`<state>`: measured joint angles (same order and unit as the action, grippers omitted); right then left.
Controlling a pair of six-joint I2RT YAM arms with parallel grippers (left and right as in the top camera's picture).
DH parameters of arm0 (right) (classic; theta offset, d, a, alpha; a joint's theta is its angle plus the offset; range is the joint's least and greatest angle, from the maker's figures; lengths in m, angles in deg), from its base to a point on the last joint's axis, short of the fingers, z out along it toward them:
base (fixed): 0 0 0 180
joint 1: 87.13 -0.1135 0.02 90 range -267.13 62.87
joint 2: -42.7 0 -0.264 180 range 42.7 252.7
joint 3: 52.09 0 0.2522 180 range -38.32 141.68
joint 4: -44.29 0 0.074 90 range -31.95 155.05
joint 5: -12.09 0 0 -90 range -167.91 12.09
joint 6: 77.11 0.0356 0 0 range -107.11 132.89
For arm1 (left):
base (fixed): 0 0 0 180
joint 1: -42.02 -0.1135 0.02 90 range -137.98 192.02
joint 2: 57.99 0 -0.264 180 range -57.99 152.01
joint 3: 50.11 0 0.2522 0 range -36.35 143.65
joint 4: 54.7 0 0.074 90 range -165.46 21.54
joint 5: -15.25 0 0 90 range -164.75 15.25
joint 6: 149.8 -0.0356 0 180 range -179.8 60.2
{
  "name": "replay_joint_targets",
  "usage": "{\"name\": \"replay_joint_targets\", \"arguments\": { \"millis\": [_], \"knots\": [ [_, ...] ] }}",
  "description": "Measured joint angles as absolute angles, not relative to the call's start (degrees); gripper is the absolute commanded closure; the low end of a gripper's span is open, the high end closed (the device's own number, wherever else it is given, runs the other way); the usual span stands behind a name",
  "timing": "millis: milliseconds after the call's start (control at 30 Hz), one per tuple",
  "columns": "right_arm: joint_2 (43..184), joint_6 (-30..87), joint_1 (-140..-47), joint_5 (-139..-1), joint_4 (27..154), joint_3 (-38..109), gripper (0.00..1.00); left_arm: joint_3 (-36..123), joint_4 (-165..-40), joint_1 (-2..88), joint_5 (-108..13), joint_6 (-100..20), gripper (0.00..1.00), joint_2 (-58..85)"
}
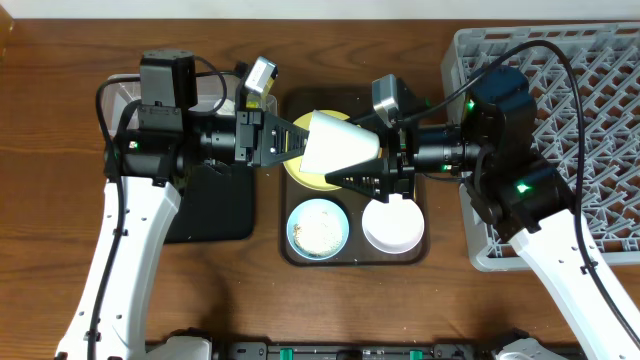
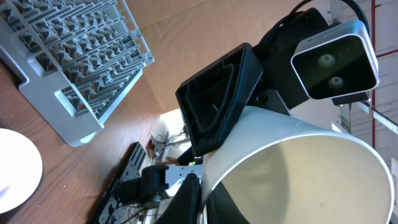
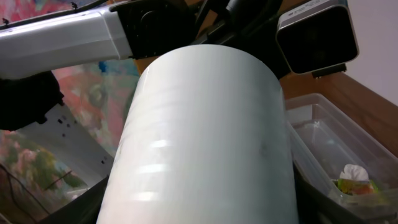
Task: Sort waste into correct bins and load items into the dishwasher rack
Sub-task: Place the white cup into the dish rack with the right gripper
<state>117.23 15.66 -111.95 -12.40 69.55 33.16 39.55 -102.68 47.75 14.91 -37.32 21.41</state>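
1. The right gripper (image 1: 347, 152) is spread wide and clamps the white cup (image 1: 340, 140) in mid-air above the yellow plate (image 1: 297, 177). Its smooth tapered wall could slip free and drop.
2. The left gripper (image 1: 290, 140) sits at the rim. I cannot tell whether it grips; opposing pulls could wrench the cup loose.

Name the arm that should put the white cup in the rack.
Right. The right gripper and left gripper both flank the white cup, but the dishwasher rack lies on the right arm's side.
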Motion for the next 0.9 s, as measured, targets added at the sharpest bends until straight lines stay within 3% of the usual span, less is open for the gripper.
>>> {"name": "replay_joint_targets", "arguments": {
  "millis": [100,300,433,500,700,900],
  "knots": [
    [117.14,15.74,-111.86,-11.80,69.69,33.16,0.35,39.52,-102.57,47.80,14.85,-37.19,0.64,21.40],
    [114.76,18.15,-104.34,-11.13,76.57,33.18,0.34,39.50,-102.70,47.86,14.87,-36.73,0.46,21.40],
    [111.61,20.16,-95.03,-13.66,89.07,33.33,0.32,39.50,-102.75,47.86,14.91,-36.47,0.41,21.40],
    [109.79,20.68,-90.63,-17.82,97.60,33.40,0.38,39.50,-102.75,47.86,14.91,-36.33,0.39,21.40],
    [107.19,25.80,-83.03,-44.46,121.92,33.49,0.36,39.50,-102.72,47.86,14.89,-36.42,0.37,21.40],
    [110.23,30.35,-82.37,-67.37,130.08,33.51,0.33,39.50,-102.72,47.86,13.49,-36.42,0.34,21.40]
  ]
}}
